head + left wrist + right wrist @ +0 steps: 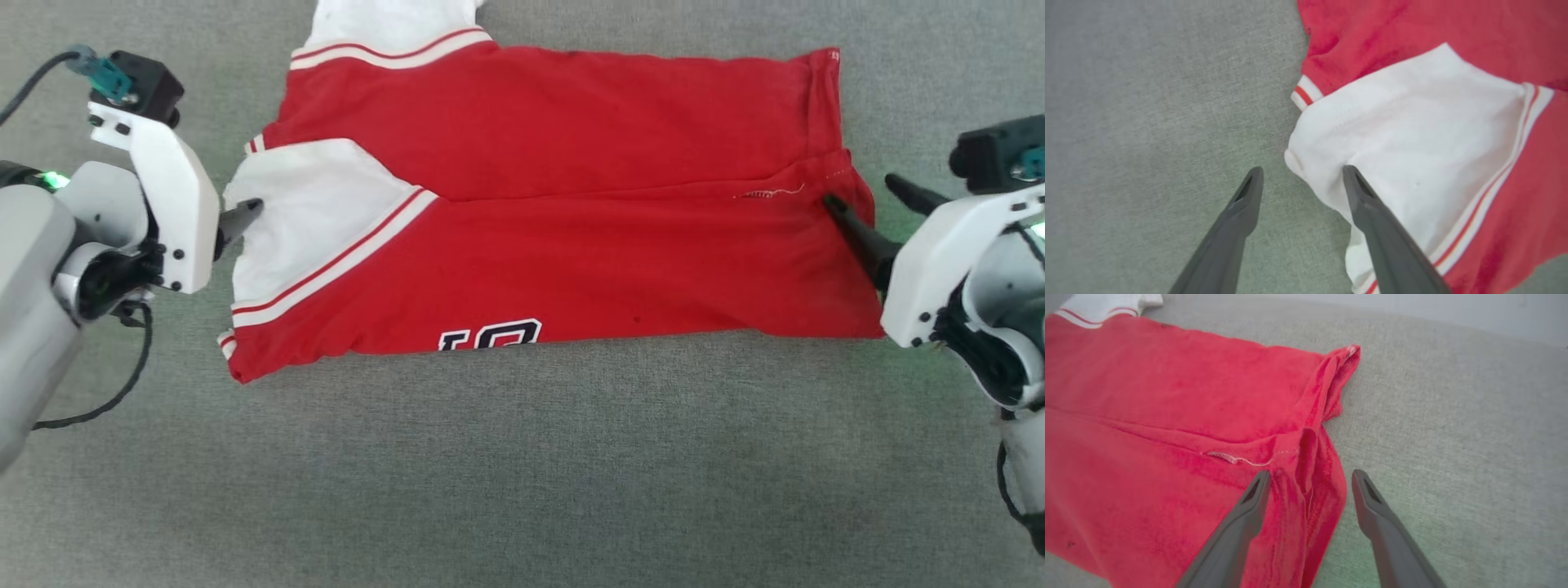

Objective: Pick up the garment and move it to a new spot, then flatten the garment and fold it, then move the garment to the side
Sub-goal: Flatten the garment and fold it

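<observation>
The garment (571, 245), a red shirt with white sleeves and striped trim, lies folded lengthwise on the grey surface. Part of its black lettering (490, 335) peeks out at the near edge. My left gripper (245, 216) is open at the shirt's left end. In the left wrist view this gripper (1302, 177) straddles the edge of the white sleeve (1412, 134), one finger over the cloth and one over the bare surface. My right gripper (859, 192) is open at the shirt's right end. Seen from the right wrist, it (1310, 477) straddles the red hem (1306, 465).
The grey woven surface (522, 474) stretches wide in front of the shirt and on both sides. A second white sleeve (392, 24) runs off the top edge of the head view. A pale wall (1453, 310) borders the surface in the right wrist view.
</observation>
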Available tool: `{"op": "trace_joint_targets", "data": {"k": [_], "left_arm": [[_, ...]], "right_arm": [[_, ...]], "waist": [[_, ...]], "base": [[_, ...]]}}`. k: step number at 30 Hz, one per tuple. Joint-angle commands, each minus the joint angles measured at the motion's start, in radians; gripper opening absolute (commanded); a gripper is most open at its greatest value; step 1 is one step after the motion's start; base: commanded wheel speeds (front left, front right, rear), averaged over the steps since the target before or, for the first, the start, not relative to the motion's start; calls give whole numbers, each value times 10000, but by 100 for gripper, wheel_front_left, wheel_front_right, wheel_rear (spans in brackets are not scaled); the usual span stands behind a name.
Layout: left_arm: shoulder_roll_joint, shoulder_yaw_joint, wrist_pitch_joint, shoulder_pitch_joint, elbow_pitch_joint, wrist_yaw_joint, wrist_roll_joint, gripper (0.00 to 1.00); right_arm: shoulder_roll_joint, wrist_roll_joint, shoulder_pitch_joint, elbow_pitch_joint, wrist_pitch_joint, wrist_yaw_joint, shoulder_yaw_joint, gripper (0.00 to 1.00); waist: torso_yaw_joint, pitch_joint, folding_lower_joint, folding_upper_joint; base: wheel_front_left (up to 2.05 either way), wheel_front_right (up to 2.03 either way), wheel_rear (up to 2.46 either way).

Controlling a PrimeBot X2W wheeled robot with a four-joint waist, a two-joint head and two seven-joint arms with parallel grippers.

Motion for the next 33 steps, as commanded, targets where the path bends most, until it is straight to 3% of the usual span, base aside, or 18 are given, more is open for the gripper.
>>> {"op": "trace_joint_targets", "data": {"k": [1, 7, 15, 20, 27, 32, 33], "left_arm": [[253, -1, 126, 107, -440, 204, -26, 100], [877, 171, 461, 650, -2064, 910, -380, 100], [2131, 194, 1164, 2109, -5069, 2641, -1082, 100], [2617, 177, 1193, 2834, -5753, 3411, -1399, 100], [2687, 277, 916, 3367, -5047, 3590, -1733, 100], [2199, 221, 978, 3672, -4069, 3423, -2202, 100], [2094, 140, 1061, 3703, -3930, 3300, -2195, 41]], "right_arm": [[56, -27, 276, -333, -338, -24, -292, 100], [383, -321, 912, -1197, -1130, -24, -1186, 100], [1447, -1166, 1971, -2952, -2256, -18, -2576, 100], [2239, -1587, 2576, -3894, -2615, -17, -3218, 100], [2910, -1707, 3269, -4729, -2333, -17, -3515, 100], [2978, -1542, 3671, -4805, -1670, -17, -3238, 100], [2984, -1475, 3735, -4783, -1507, -17, -3201, 100]], "waist": [[56, -186, 0, 0], [86, -434, 0, 0], [-98, -575, 0, 0], [-368, -526, 0, 0], [-775, -358, 0, 0], [-954, -279, 0, 0], [-967, -268, 0, 0]], "base": [[0, 0, 0], [0, 0, 0], [0, 0, 0], [0, 0, 0], [0, 0, 0], [0, 0, 0], [0, 0, 0]]}}
